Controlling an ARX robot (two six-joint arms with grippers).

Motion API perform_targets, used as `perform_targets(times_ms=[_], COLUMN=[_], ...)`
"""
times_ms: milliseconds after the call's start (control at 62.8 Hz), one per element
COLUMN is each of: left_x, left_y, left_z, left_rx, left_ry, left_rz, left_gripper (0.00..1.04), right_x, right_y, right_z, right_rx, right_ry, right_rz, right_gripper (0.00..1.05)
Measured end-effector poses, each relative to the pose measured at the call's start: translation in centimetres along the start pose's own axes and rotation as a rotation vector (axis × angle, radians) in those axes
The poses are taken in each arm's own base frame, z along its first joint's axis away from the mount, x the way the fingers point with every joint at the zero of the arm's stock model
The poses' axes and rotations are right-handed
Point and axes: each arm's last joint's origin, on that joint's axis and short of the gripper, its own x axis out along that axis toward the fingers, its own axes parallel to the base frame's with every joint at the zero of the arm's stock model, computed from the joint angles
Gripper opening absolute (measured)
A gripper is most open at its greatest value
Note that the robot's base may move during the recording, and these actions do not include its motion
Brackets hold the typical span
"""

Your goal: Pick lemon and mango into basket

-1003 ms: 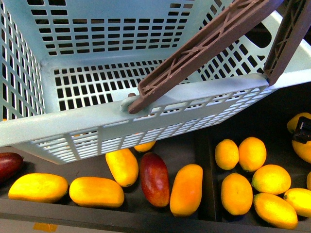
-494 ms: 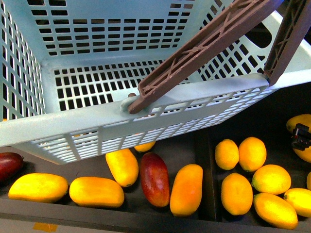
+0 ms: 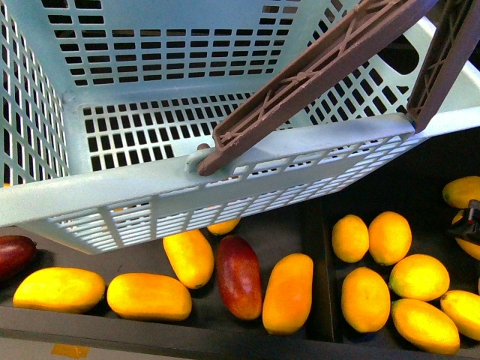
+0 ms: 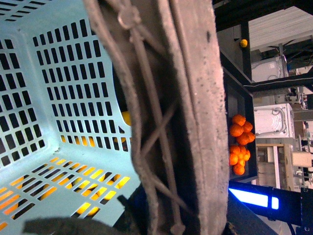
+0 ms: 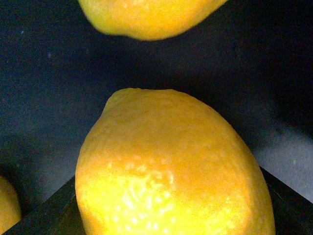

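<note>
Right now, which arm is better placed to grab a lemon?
The right: its gripper is close to the lemon, which fills its wrist view. The left wrist view sits right against the basket handle.

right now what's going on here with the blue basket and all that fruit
The blue basket hangs tilted over dark trays of fruit, and its brown handle fills the left wrist view. No fruit shows inside it. The right pincer is at the far right among the lemons, with one lemon filling its camera; whether it grips is unclear. The orange mango lies untouched.
</note>
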Motion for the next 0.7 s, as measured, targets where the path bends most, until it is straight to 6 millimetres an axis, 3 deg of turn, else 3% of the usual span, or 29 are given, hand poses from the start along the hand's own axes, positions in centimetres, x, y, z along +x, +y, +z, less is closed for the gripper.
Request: perform_targets(times_ms=[127, 334, 557, 700], left_x=[0.0, 0.0, 0.0, 0.0], left_y=[0.0, 0.0, 0.0, 0.0], left_z=[0.0, 0.0, 0.0, 0.0], left_rx=[0.000, 0.000, 0.000, 0.000], left_ry=[0.000, 0.000, 0.000, 0.000], left_rz=[0.000, 0.000, 0.000, 0.000], left_gripper=[0.13, 0.13, 0.13, 0.13], right_x=[-3.7, -12.6, -21.5, -24.4], right_y=[0.7, 3.4, 8.5, 12.4], right_z=[1.0, 3.4, 6.0, 7.0], right_rx=[-0.018, -0.088, -0.180, -0.218], right_ry=[-0.100, -0.300, -0.534, -0.617], right_rz=[0.063, 0.207, 0.316, 0.385], right_gripper=[0.74, 0.74, 0.74, 0.74])
